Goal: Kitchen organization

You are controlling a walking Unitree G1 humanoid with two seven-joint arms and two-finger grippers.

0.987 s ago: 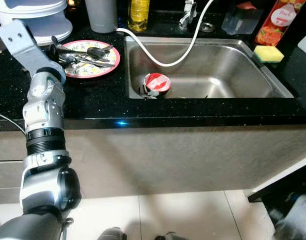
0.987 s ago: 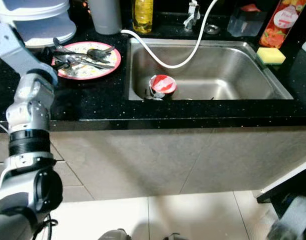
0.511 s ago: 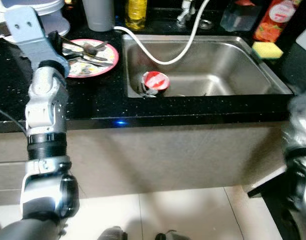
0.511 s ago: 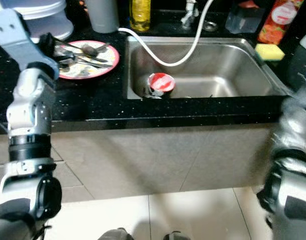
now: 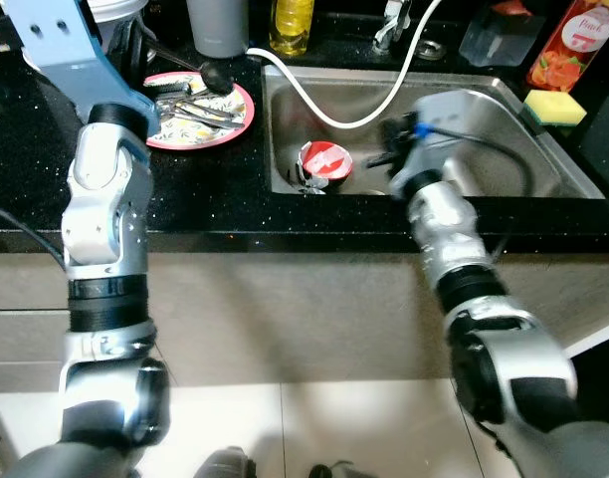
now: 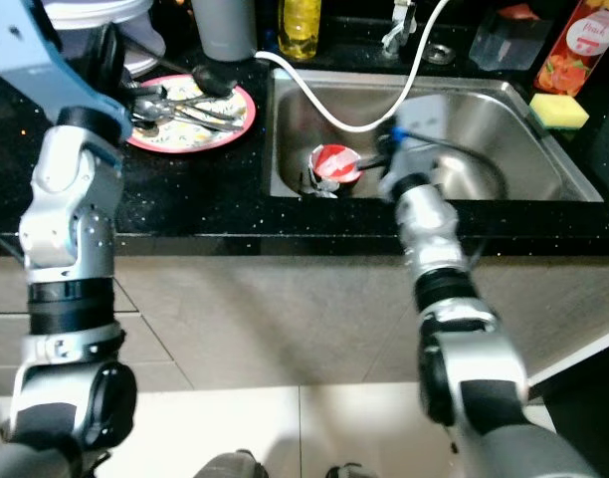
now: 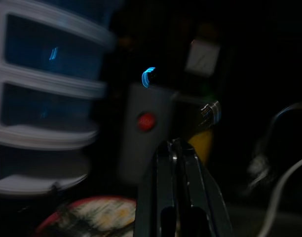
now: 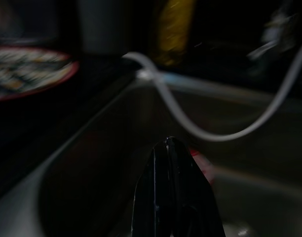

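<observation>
My right gripper (image 8: 171,148), fingers pressed together and empty, reaches into the steel sink (image 5: 504,129) beside a crumpled red-and-white cup (image 5: 324,162) lying on the basin floor. My left gripper (image 7: 175,148), also clenched, hovers over the red-rimmed plate (image 5: 200,110) of cutlery.

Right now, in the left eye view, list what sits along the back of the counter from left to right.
Grey cup → yellow bottle → tap → clear container → red juice carton → yellow sponge.
</observation>
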